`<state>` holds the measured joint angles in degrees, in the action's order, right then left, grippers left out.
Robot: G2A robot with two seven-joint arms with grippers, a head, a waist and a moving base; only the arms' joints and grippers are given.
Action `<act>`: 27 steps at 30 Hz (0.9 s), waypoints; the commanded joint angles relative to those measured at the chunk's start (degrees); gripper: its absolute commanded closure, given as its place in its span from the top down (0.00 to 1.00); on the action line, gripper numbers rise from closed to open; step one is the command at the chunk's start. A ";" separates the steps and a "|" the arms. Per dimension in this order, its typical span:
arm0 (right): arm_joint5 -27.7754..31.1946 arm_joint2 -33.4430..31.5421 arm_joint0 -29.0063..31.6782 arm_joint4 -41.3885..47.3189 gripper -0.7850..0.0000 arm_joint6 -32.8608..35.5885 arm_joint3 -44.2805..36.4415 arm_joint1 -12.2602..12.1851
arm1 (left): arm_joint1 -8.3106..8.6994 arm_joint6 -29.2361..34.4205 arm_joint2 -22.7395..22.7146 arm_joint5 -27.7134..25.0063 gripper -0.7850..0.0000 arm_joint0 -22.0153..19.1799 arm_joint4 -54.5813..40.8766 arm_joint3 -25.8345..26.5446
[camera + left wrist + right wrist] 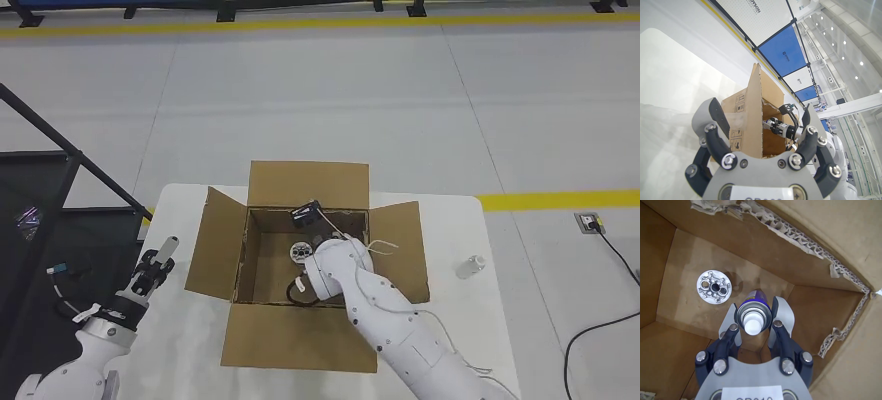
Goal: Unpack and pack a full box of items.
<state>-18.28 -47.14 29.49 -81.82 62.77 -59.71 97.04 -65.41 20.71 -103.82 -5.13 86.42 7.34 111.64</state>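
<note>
An open cardboard box [308,183] stands in the middle of the white table, all flaps folded out. My right arm [350,280] goes down into it. In the right wrist view my right gripper [754,306] is shut on an upright purple spray can [755,298] with a white nozzle, held above the box floor [696,306]. A round metal disc [714,287] with holes lies flat on that floor beside the can. My left gripper [160,250] hangs open and holds nothing, over the table left of the box. From the left wrist view [762,109] the can [768,122] shows inside the box [753,117].
A small pale bottle-like item [470,266] lies on the table [460,330] right of the box. A black frame [60,150] stands off the table's left side. The box's inner edges [791,236] are torn and ragged.
</note>
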 commanded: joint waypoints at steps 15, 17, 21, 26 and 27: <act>-1.02 -0.43 -1.39 -0.28 0.72 -3.00 4.77 2.03 | 0.00 0.00 0.00 0.00 1.00 0.00 0.00 0.00; -1.42 -0.94 -0.92 -0.94 0.74 -3.22 3.40 1.98 | 0.00 0.00 0.00 0.00 1.00 0.00 0.00 0.00; -2.08 -3.11 2.34 -3.92 0.73 -3.30 -5.09 1.07 | 0.00 0.00 0.00 0.00 1.00 0.00 0.00 0.00; 2.13 -9.94 13.98 -8.51 0.71 -2.89 -26.23 -1.81 | 0.00 0.00 0.00 0.00 1.00 0.00 0.00 0.00; 2.95 -11.39 16.68 -9.73 0.72 -2.71 -30.61 -2.35 | 0.00 0.00 0.00 0.00 1.00 0.00 0.00 0.00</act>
<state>-16.09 -57.05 43.18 -90.45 59.87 -84.81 95.17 -65.41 20.71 -103.82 -5.13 86.42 7.34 111.64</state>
